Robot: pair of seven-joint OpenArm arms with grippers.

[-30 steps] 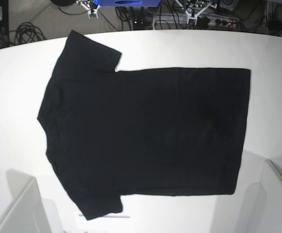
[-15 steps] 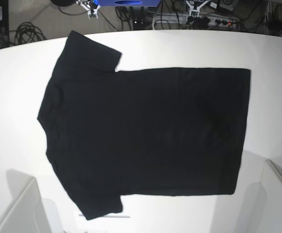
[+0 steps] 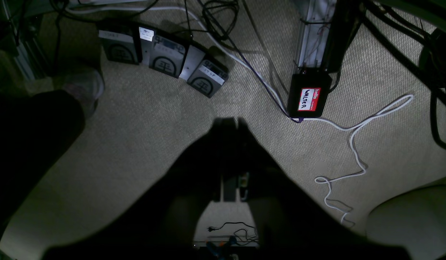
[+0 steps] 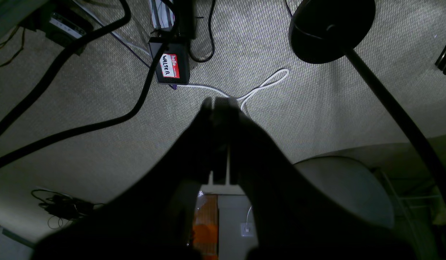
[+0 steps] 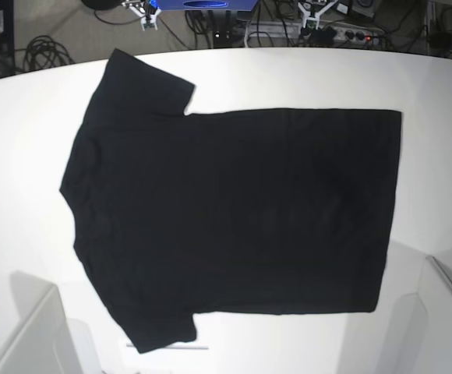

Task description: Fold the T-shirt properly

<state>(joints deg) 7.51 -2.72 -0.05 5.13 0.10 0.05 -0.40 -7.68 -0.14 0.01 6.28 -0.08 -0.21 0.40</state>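
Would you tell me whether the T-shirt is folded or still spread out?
Spread out: the T-shirt lies flat on the white table, both sleeves extended, no fold visible.

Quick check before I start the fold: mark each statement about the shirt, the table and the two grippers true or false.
1. The T-shirt lies spread flat on the white table. True.
2. Its purple and orange print faces up. False: only plain black cloth shows.
3. The collar end points to the base view's left. True: both sleeves are on that side.
4. The left gripper grips a sleeve. False: it is shut on nothing, over the carpet.
5. The right gripper is open. False: its jaws are together.
6. No arm reaches over the shirt in the base view. True.
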